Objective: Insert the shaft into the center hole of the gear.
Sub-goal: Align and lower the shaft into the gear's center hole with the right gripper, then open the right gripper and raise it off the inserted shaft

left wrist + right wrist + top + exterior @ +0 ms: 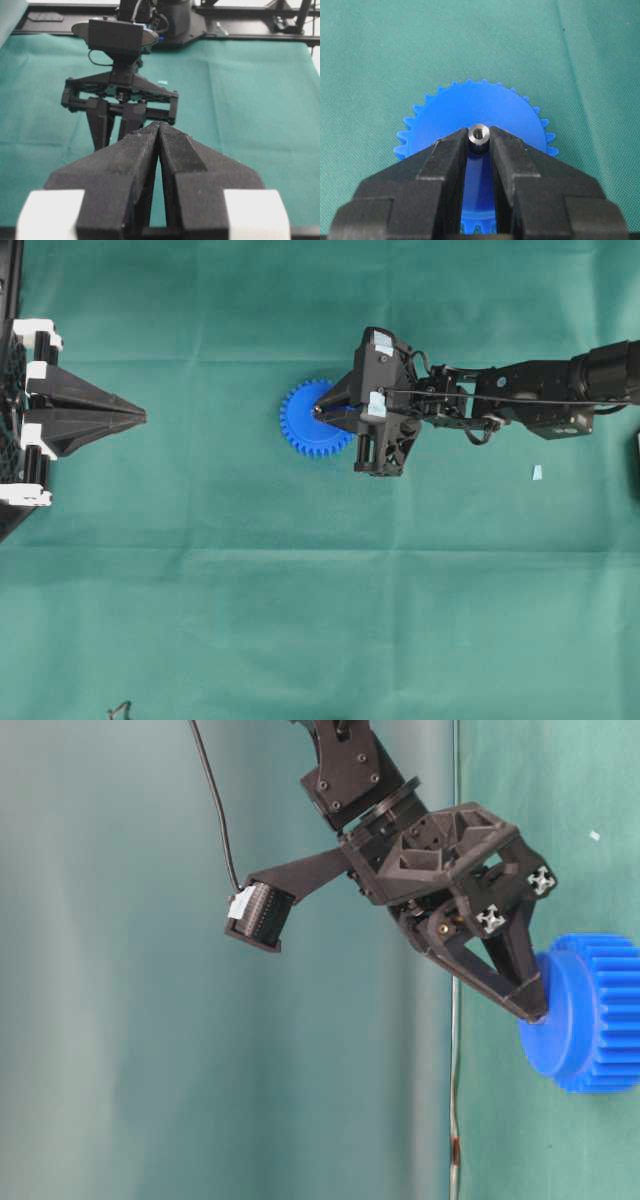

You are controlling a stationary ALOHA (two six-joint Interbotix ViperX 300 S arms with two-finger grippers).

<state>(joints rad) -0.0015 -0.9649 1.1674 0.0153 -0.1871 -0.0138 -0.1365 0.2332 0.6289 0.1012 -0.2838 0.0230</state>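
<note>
- Four views are available to me; I take the overhead one first. My right gripper [322, 411] sits over the gear [305, 425], which lies flat on the green worktop [300, 620], with the fingertips above the hub area. The left gripper [140, 416] is parked well apart at the left edge, jaws together and empty. A small pale blue scrap [537, 472] lies on the cloth near the right arm, not part of the job.
- Table-level view: the right gripper [535, 1010] tips touch, or nearly touch, the face of the gear's raised hub [550, 1010]. I cannot make out the shaft here.
- Left wrist view: the left gripper's fingers [145, 150] are pressed together with nothing between them. The right arm is visible beyond; the gear is hidden behind my own fingers.
- Right wrist view: the right gripper [479, 137] is narrowed onto the shaft [479, 135], pinching the small silvery pin between its fingertips, with the pin's end face toward the camera. The pin stands over the middle of the gear [475, 107]. The center hole is covered by the pin and fingers, so I cannot confirm alignment.
- Progress, in my judgement: the shaft is picked up and brought to the hub. What remains is seating it fully in the hole and releasing. I cannot tell whether insertion has started.
</note>
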